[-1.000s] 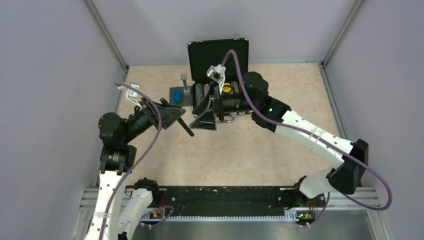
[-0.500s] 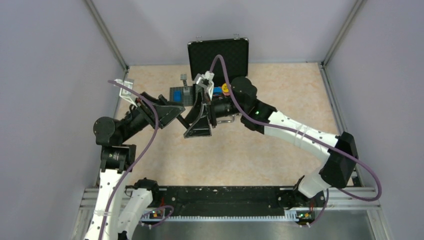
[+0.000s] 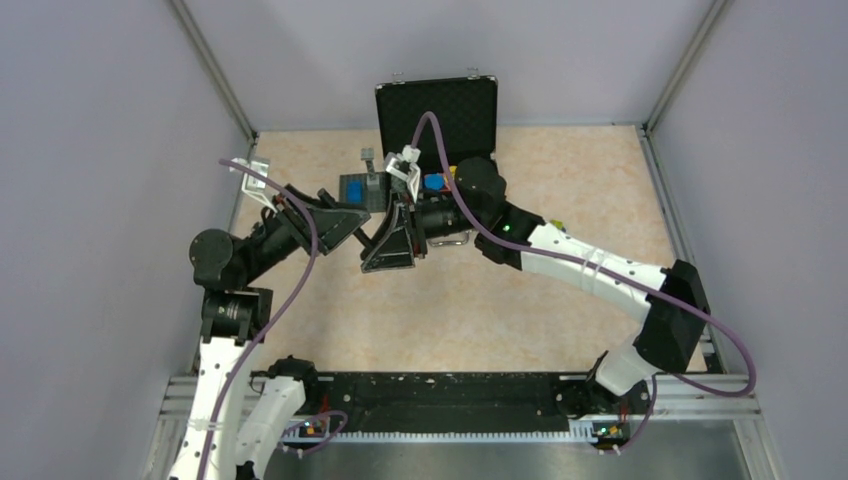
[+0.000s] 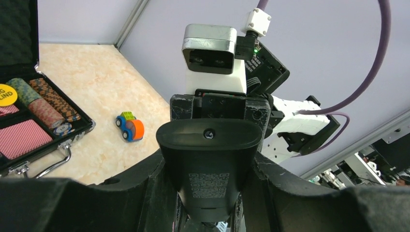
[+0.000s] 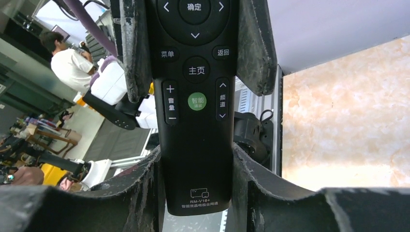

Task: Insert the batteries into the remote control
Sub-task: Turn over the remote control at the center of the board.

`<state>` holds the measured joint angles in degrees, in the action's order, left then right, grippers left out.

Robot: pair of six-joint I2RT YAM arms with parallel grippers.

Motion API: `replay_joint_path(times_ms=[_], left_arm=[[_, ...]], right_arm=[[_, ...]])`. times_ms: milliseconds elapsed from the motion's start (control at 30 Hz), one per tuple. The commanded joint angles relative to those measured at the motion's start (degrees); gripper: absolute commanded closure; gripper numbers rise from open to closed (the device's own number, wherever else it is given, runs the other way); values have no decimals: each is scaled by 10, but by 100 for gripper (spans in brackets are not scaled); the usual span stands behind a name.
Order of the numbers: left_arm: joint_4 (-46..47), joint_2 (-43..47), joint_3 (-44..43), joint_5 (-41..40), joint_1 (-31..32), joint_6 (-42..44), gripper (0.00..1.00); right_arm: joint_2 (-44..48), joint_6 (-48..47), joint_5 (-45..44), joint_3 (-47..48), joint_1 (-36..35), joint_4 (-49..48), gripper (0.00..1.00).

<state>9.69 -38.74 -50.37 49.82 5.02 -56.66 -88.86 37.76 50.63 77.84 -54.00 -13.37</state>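
remote control (image 5: pixel 196 121): up in the air, not resting on the counter (image 3: pixel 560 190). It hangs over the far half, a bit left of the middle, just in front of the open case (image 3: pixel 436 105).
left claw (image 4: pixel 209 162): narrow, gripping the remote by its long sides. Its own camera gets the plain back with a small printed code label.
right claw (image 5: pixel 196 154): also narrow and holding the remote, fingers (image 5: pixel 135 193) snug on both long edges at the end with the tiny model text.
button face: pointing at the right wrist camera. Round direction pad at the top, a green button lower down, rocker keys either side of it.
who has which end: left claw has the direction-pad end and right claw the other, so the two claws sit pretty much nose to nose.
case: at the far edge of the counter, lid up, poker chips (image 4: pixel 46 104) stacked inside.
toy car (image 4: pixel 129 126): little blue and orange thing on the counter, just off the case's near right corner, not far from its handle (image 4: pixel 46 166).
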Motion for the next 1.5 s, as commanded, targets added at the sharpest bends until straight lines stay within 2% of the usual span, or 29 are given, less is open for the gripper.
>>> replay_joint_path(times_ms=[0, 67, 100, 167, 233, 367, 500, 600, 767, 1100, 1200, 1333, 1467], left_arm=[[-30, 10, -25, -1, 3, 36, 75], [-80, 13, -38, -35, 3, 65, 40], [-121, 16, -47, -66, 3, 83, 28], [-212, 16, -66, -119, 2, 127, 13], [-300, 15, -82, -190, 2, 156, 2], [-400, 17, -86, -314, 1, 180, 1], [-463, 18, -73, -405, 2, 190, 1], [-479, 19, -55, -423, 1, 193, 1], [-464, 23, -26, -423, 2, 188, 1], [-442, -4, -18, -421, 2, 192, 1], [-437, -6, -16, -424, 2, 194, 1], [-428, -8, -13, -429, 2, 197, 1], [-425, -10, -16, -434, 2, 199, 4]], right_arm=[[21, 1, -34, -5, -4, -22, 64], [25, -11, -57, -10, -1, 3, 65], [29, -15, -74, -16, 3, 17, 65], [40, -22, -108, -41, 16, 47, 65], [57, -23, -146, -78, 37, 77, 66], [100, -49, -230, -159, 75, 153, 67], [133, -106, -372, -203, 77, 290, 67], [150, -105, -481, -241, 77, 366, 68], [164, -58, -623, -302, 77, 422, 68], [103, -6, -724, -352, 93, 477, 66], [75, 1, -733, -358, 97, 484, 61], [60, 9, -741, -366, 98, 480, 48], [45, 4, -726, -367, 104, 469, 44]])
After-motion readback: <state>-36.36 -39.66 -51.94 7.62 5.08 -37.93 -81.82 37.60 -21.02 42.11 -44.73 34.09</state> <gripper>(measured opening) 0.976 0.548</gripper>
